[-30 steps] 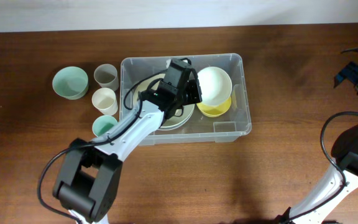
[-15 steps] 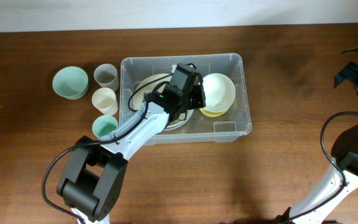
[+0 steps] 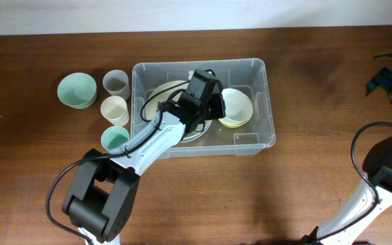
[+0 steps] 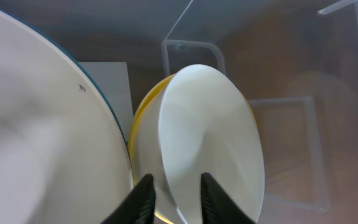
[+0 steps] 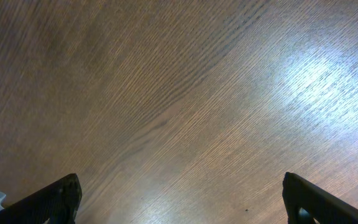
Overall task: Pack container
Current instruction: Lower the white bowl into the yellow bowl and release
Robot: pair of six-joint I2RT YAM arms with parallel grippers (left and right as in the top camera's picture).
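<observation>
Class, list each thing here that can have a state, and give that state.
Container, lidless, partly packed.
White bowl, upright, nested in the yellow bowl.
Left gripper, slightly open, astride the white bowl's rim.
Right gripper, wide open, empty.
Green bowl, upright, empty, outside the container.
Cream cup, upright, empty.

Overhead looks straight down on the desk [image 3: 305, 197]; both wrist views sit close, left sharing the container [image 3: 196, 63] interior with overhead.
</observation>
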